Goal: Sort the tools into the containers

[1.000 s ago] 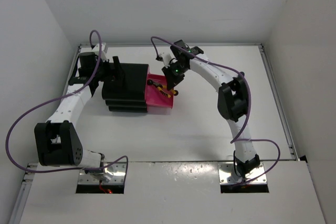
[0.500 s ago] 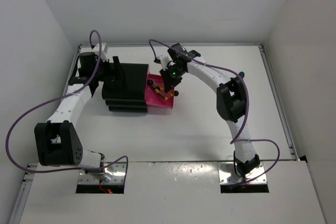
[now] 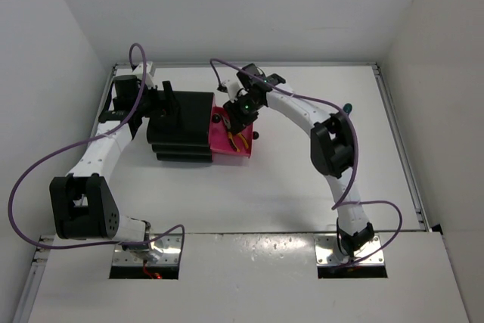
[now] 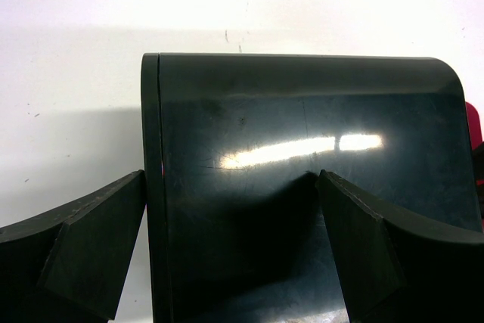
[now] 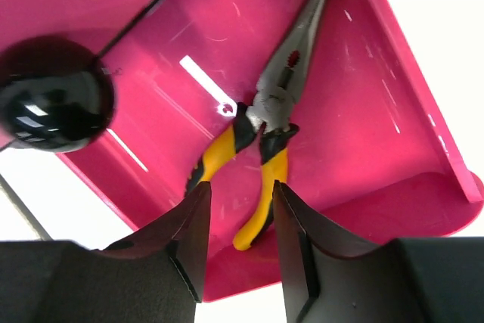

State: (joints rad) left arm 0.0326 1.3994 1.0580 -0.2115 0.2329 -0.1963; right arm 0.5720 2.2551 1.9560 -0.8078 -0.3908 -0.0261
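A black cabinet [image 3: 185, 122] stands at the back left of the table, with one magenta-pink drawer [image 3: 227, 149] pulled out to its right. Long-nose pliers [image 5: 265, 111] with yellow handles lie flat on the drawer floor [image 5: 363, 88], their tips pointing into a corner. My right gripper [image 5: 241, 187] hovers open just above the handles and touches neither; from above this gripper [image 3: 234, 120] sits over the drawer. A round black knob [image 5: 53, 104] shows at the left. My left gripper [image 4: 231, 179] is open, its fingers straddling the edge of the cabinet top [image 4: 302, 111].
White walls enclose the table on three sides. A small dark object [image 3: 348, 105] lies on the table by the right arm's elbow. Purple cables loop off both arms. The arm bases [image 3: 144, 251] stand at the near edge.
My right gripper moved left over the drawer and opened, letting go of the pliers, which now lie in the drawer. The left arm has not moved.
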